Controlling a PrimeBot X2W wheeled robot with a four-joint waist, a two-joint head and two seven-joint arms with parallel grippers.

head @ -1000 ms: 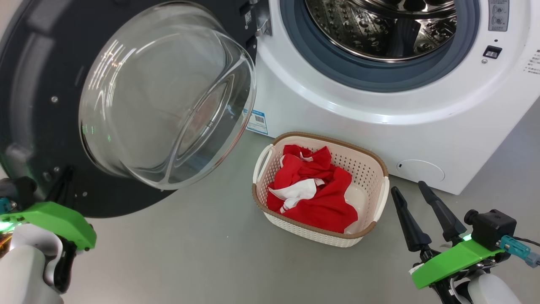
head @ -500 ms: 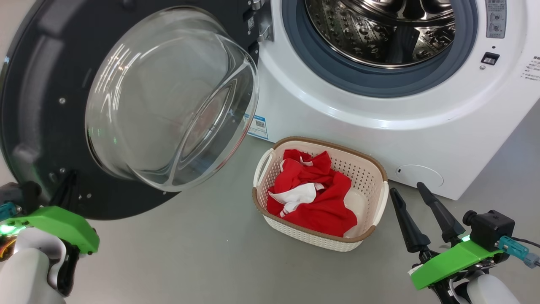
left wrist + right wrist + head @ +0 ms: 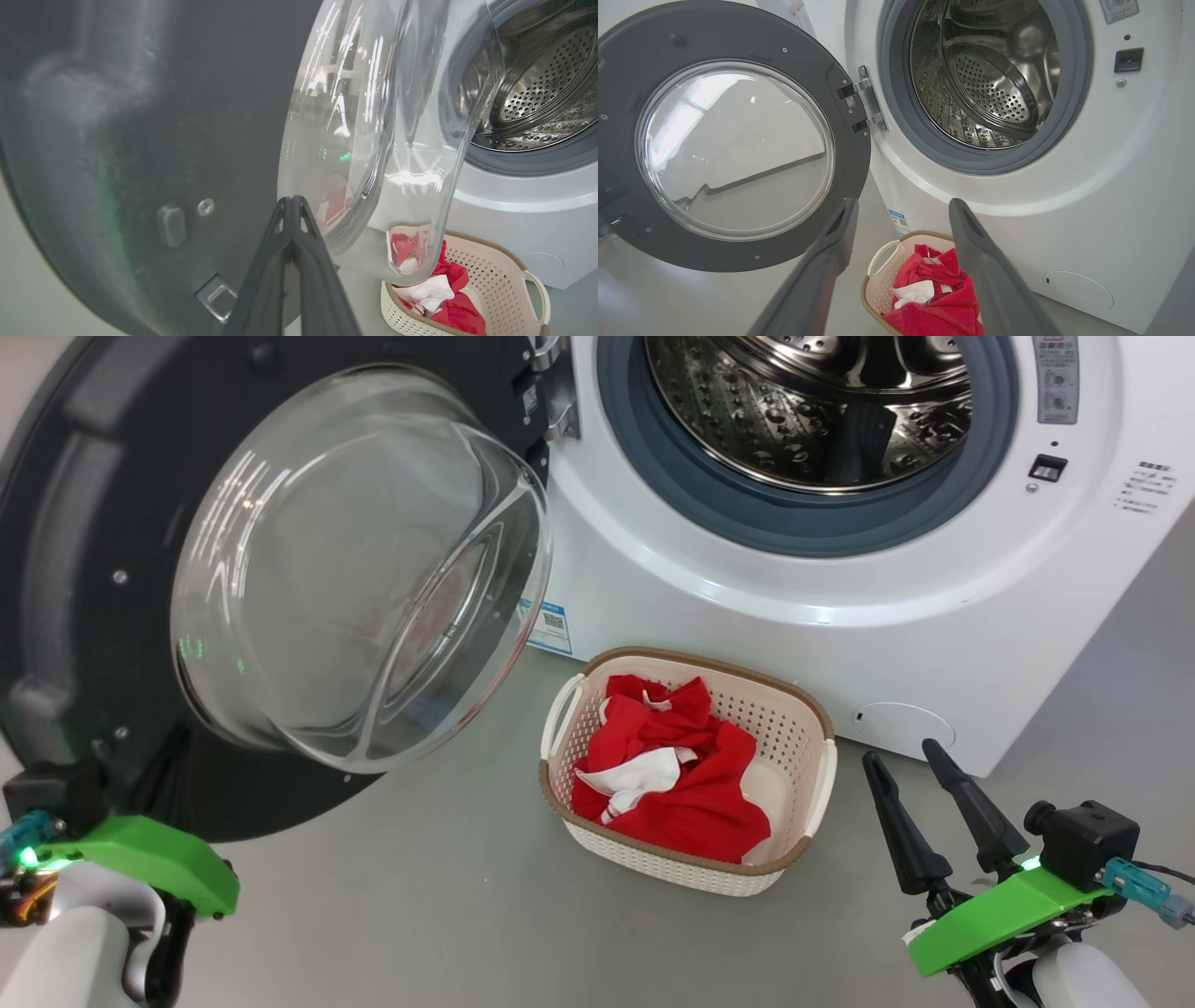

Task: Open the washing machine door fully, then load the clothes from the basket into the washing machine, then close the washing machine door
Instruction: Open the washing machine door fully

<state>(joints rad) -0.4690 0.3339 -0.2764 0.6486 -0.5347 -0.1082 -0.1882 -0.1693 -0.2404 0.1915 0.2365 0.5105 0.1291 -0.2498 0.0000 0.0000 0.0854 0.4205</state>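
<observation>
Washing machine [image 3: 747, 607], white boxy front-loader, stood with steel drum [image 3: 803, 411] exposed. Its round black-rimmed, glass-bowled door [image 3: 84, 523] hung wide open at left. Cream perforated plastic basket [image 3: 784, 728] sat on the floor [image 3: 420, 896] before it, holding red-and-white clothes [image 3: 691, 803]. Left gripper [image 3: 292, 205] was pinched together, empty, near the door; right gripper [image 3: 898, 754] was spread wide, empty, beside the basket.

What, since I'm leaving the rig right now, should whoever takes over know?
Left claw: shut, empty, by the lower rim of the door; contact unclear.
Right claw: open, empty, low to the right of the basket.
Door swung wide; no clothes visible in the drum.
Clothes lie in the basket, on the floor before the washer.
Done: door opened. Left: load the clothes, close the door.
</observation>
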